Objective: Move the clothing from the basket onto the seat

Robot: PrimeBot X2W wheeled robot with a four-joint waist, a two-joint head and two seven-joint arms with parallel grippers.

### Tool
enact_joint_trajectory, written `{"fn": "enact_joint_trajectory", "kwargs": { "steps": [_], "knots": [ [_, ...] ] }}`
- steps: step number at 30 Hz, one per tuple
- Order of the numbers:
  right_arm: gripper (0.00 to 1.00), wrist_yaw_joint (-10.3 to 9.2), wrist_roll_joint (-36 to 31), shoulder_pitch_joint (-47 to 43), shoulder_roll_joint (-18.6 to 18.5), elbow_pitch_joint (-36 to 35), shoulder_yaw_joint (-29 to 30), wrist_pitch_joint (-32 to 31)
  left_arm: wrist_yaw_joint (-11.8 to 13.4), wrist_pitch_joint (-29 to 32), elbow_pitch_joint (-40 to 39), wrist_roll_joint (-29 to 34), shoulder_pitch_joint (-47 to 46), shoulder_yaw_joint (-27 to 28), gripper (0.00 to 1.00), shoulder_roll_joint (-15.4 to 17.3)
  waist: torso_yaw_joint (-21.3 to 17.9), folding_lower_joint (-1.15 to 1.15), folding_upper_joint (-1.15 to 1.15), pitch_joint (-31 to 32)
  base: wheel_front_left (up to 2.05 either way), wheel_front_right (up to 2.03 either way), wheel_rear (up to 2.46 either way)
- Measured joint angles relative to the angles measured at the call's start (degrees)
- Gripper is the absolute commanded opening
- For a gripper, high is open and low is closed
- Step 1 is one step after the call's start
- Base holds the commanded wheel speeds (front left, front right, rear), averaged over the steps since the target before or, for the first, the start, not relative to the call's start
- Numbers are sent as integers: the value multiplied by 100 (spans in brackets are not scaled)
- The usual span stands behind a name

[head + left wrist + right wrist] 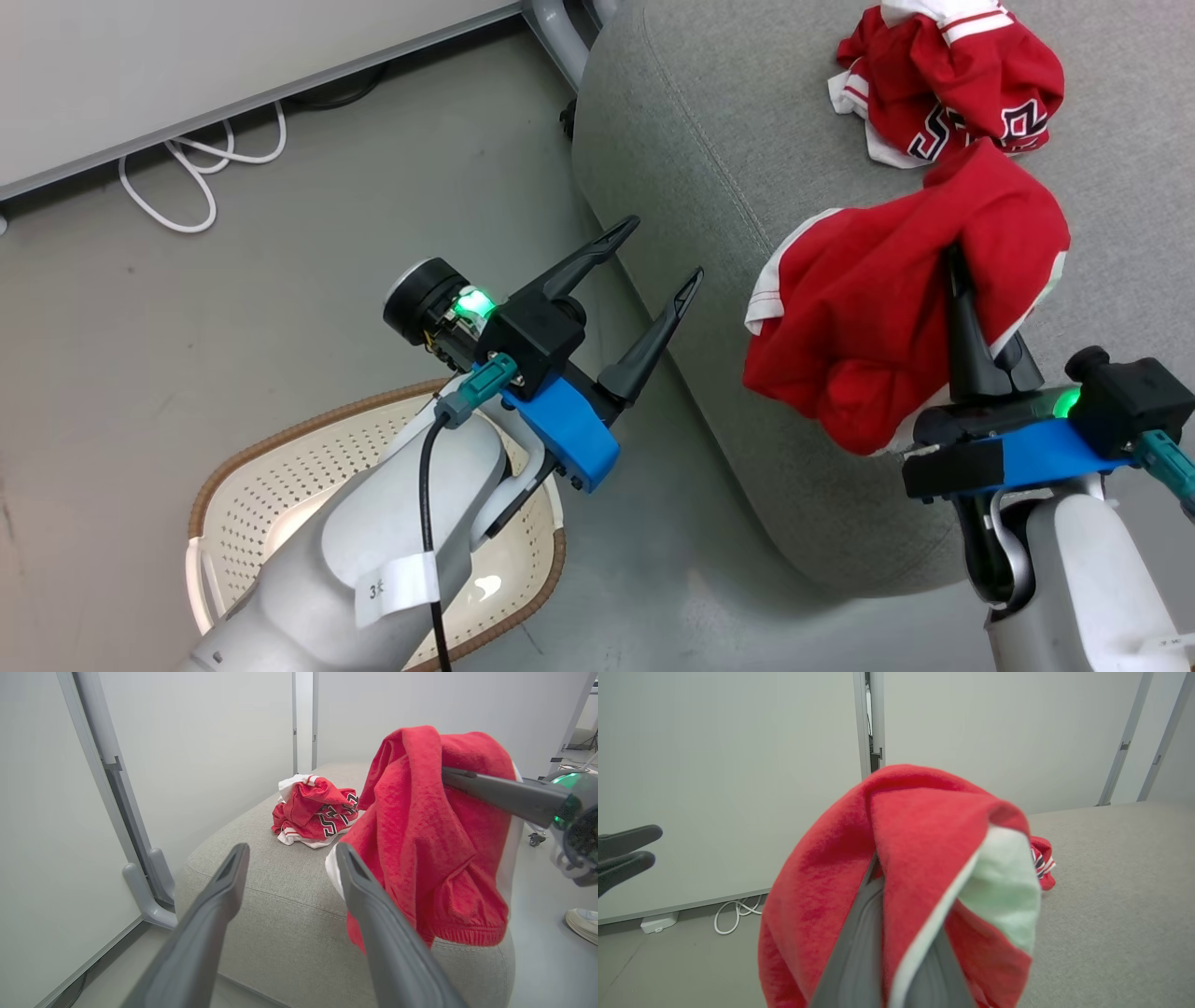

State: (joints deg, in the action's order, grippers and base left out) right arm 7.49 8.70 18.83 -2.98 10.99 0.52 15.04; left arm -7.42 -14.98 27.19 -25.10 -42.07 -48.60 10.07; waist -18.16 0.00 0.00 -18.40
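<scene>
Right gripper (pixel 957 266): fingers pressed together on a fold of the plain red garment (pixel 868 317). The cloth drapes over the fingertips and hangs down on both sides, white trim showing at its edges. The fingertips themselves are buried in the fabric.

Directly under the hanging garment is the front corner of the grey seat (pixel 709 140). The lower hem may brush the cushion; cannot tell from these angles.

Beyond the fingertips, further in on the seat, the second red garment (pixel 952 84) lies crumpled, with black-and-white print and white stripes. The two garments are close in the head view and in the left wrist view.

Left gripper (pixel 665 250): jaws spread wide, nothing between them, off to the left of the held garment, over the floor just beside the seat's edge.

Behind it, under its forearm, the basket (pixel 280 485) sits on the floor; the arm covers its middle.

A white cable (pixel 187 177) loops along the wall base, well past the left gripper.
</scene>
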Motion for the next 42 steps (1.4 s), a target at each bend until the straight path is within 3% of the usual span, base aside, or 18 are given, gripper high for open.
{"fn": "enact_joint_trajectory", "kwargs": {
  "steps": [13,24,32,37,42],
  "knots": [
    [0,0,-347,1558,-170,-298,303,0,83,175,-323,109,-282,-11,100,224,40,0,0,-571,0,0,0],
    [0,0,-424,3584,-1191,-208,1645,1,134,491,-782,294,-813,10,100,508,174,0,0,-1708,0,0,0],
    [0,0,-378,4271,-2089,646,2323,1,183,617,-1111,415,-1133,38,100,667,250,1,0,-2491,0,0,0],
    [0,0,-511,4236,-2173,1445,2318,1,204,639,-1240,444,-1181,42,100,768,317,1,0,-2783,0,0,0],
    [0,0,-606,4128,-1889,2005,2224,0,241,667,-1324,450,-1193,45,100,829,373,1,0,-2916,0,0,0]
  ]
}}
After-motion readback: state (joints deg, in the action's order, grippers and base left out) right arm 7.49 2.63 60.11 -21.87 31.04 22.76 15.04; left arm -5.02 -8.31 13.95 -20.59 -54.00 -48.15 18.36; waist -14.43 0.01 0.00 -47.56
